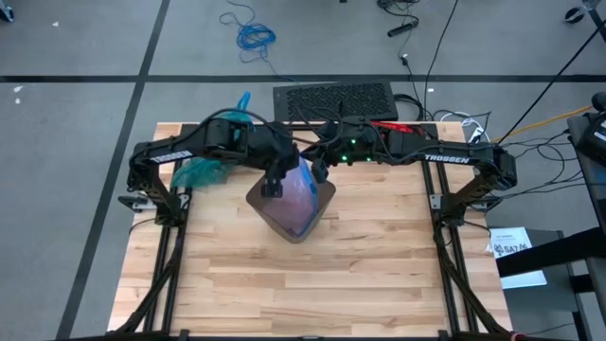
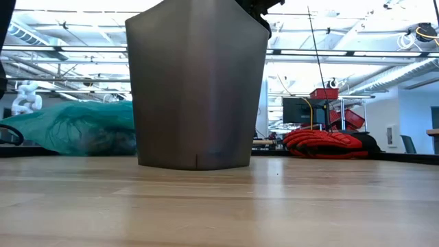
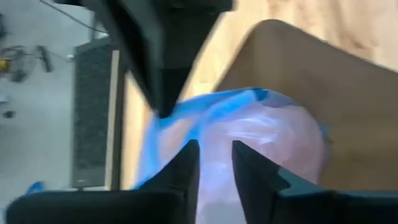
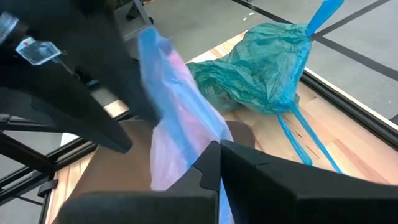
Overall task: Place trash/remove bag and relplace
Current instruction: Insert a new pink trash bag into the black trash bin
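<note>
Both my arms reach in over the grey bin standing upright on the wooden counter, near its back middle. My left hand hovers at the bin's rim on its left side, fingers a narrow gap apart, with the blue edge of the pink bag lying just past their tips; I cannot tell whether they pinch the plastic or only touch it. My right hand is at the rim's far side, fingers pressed together on the pink bag's blue-edged film, which rises from between them. The pink bag sits in the bin's mouth, bunched and not spread over the rim. The teal bag lies slumped on the counter to the bin's left, near the back edge, blue ties trailing across the wood, apart from the bin. A red bundle sits beyond the counter.
</note>
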{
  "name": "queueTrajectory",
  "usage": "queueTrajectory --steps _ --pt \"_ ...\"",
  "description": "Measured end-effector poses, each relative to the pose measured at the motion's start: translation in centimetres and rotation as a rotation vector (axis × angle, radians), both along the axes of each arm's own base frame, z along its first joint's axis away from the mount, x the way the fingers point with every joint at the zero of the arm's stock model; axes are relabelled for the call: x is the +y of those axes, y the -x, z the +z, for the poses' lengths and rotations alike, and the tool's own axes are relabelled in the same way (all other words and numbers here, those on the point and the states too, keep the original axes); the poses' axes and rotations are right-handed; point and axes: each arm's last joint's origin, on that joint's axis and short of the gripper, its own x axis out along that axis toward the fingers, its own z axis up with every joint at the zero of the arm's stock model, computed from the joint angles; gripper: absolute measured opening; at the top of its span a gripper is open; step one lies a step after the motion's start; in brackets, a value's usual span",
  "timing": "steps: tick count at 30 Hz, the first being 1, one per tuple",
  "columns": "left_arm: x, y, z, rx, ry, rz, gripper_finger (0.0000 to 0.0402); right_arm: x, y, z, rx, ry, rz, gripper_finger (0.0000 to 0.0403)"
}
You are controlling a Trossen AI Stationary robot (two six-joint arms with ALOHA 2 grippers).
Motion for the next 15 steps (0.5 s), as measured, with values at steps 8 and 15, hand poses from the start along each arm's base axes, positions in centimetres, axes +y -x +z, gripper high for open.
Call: queueTrajectory --steps 8,15 --pt "0.2 -0.6 -0.4 0.017 -0.060 -0.022 0.0152 0.0 0.0 0.1 -0.007 0.005 0.002 0.0000" --pt "0.3 -2.1 -2.0 0.083 -0.063 -0.009 0.0156 0.1 -0.1 0.3 -0.028 0.009 0.004 0.0000"
